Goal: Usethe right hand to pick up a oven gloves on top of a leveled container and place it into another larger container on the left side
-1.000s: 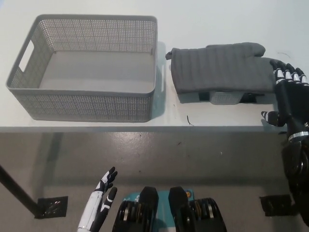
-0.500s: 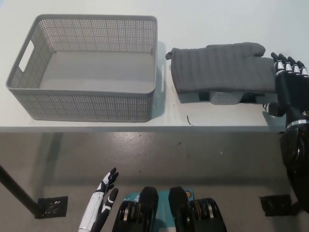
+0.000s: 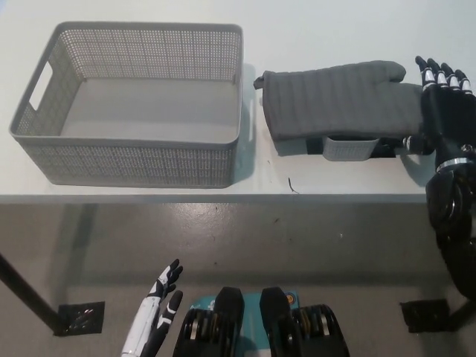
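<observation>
Reaching farther up the table than a second ago, the black right hand (image 3: 445, 111) is spreading its fingers against the right end of the grey oven glove (image 3: 338, 102). That glove is lying across a small container (image 3: 349, 148), right of the large basket (image 3: 130, 104). Low at the left, the white left hand (image 3: 155, 316) is hanging with fingers apart, holding nothing.

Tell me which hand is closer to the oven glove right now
Right. The black right hand is at the oven glove's right end, fingers apart; the white left hand hangs far below the table, at lower left.
</observation>
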Robot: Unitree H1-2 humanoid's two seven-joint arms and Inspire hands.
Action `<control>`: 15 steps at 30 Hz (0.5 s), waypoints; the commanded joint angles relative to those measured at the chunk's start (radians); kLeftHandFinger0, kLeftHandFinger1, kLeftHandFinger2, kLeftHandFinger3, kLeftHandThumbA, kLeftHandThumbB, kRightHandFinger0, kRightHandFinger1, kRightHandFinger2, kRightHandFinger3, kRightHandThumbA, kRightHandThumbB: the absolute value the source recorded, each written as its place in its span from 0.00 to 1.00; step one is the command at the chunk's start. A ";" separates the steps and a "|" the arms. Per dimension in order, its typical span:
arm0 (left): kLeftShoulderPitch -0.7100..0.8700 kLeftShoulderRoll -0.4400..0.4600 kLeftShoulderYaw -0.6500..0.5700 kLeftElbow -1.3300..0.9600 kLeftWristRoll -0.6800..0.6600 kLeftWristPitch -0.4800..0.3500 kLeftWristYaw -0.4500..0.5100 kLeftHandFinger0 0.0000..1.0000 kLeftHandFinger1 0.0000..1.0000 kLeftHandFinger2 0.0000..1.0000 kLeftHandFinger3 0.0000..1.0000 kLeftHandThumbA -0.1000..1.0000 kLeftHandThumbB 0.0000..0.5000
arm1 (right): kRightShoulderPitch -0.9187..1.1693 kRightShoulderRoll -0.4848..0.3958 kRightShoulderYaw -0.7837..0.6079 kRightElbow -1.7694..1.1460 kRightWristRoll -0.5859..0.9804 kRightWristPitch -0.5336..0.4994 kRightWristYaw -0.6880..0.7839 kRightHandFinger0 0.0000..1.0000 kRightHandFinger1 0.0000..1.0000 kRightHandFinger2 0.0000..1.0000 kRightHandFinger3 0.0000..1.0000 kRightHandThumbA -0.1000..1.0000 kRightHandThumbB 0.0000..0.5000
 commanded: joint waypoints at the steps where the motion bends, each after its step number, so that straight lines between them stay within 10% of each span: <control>1: 0.000 0.014 -0.010 -0.015 0.011 -0.039 0.026 1.00 1.00 1.00 1.00 1.00 0.31 | -0.082 0.008 0.001 0.063 0.046 -0.069 -0.098 1.00 1.00 1.00 1.00 1.00 0.42; 15: -0.015 0.013 -0.006 -0.015 0.021 -0.039 0.025 1.00 1.00 1.00 1.00 1.00 0.29 | -0.153 0.024 0.061 0.261 0.085 -0.149 -0.160 1.00 1.00 1.00 1.00 1.00 0.50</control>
